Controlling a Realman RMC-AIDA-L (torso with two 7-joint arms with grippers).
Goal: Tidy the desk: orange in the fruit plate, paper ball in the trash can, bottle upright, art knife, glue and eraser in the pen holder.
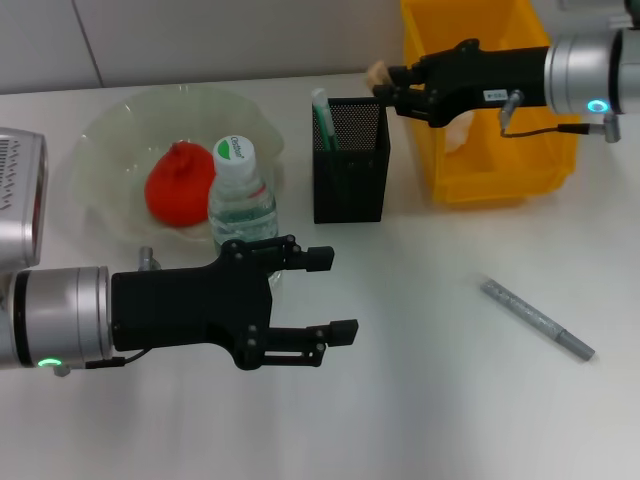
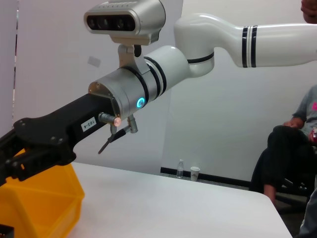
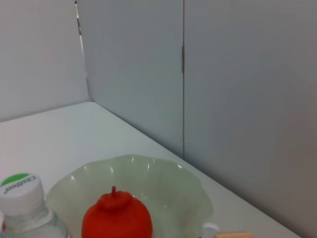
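Pinched on the eraser, the right gripper hangs just above the pen holder; the left gripper, fingers spread, hovers beside the upright bottle. Behind it the orange lies in the fruit plate, trash can beyond the holder

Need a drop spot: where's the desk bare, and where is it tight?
Bare between the pen holder and the grey pen, and along the near edge. Crowded around the fruit plate, bottle and left gripper.
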